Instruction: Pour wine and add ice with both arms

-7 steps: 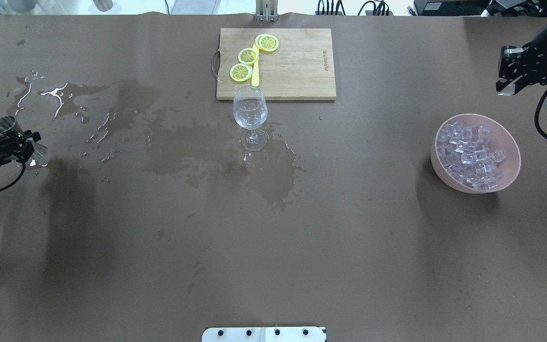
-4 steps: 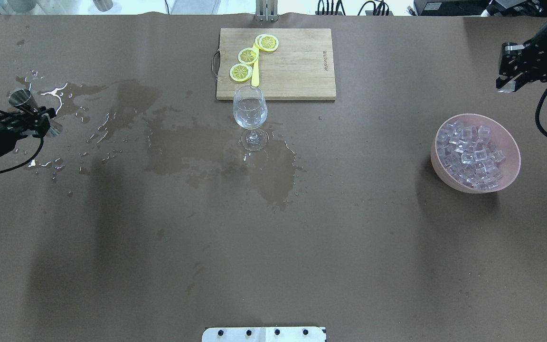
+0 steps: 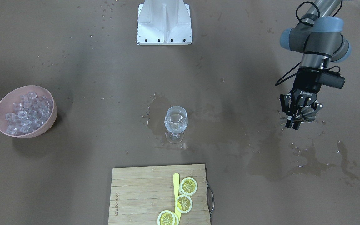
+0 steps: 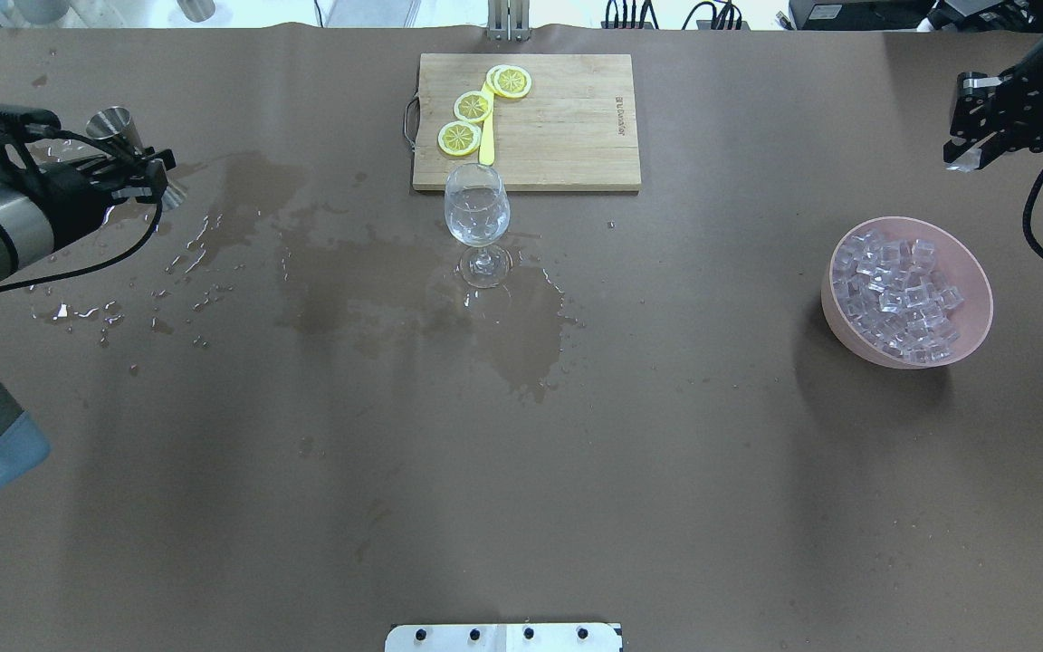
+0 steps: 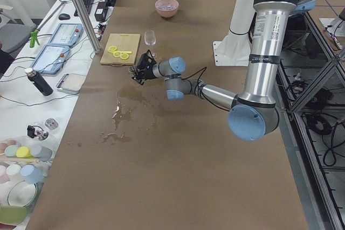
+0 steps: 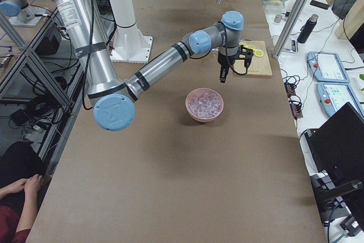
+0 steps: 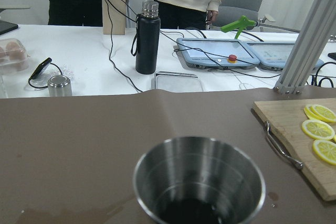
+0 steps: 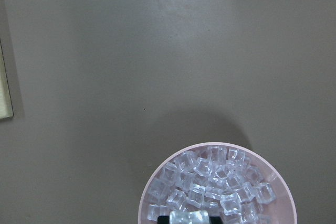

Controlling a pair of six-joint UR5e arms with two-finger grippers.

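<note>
My left gripper (image 4: 128, 156) is shut on a steel jigger (image 7: 199, 182), held upright above the wet patch left of the wine glass (image 4: 478, 213). I cannot tell whether the jigger holds liquid. The glass stands mid-table with a little clear wine (image 3: 175, 124) in it. At the far right, my right gripper (image 4: 963, 159) hovers beyond the pink bowl (image 4: 847, 312) of ice (image 4: 902, 290). It is shut on one ice cube (image 8: 188, 216), seen between its fingertips in the right wrist view.
A wooden cutting board (image 4: 567, 127) with four lemon slices (image 4: 473, 106) and a yellow knife lies just behind the glass. Spilled liquid (image 4: 241, 235) spreads from the glass's foot to the table's left. The white arm base (image 3: 164, 23) sits at the near edge.
My left arm has carried the jigger away from the robot and rightward, towards the glass. The right gripper has drifted slightly farther back, still holding its cube.
</note>
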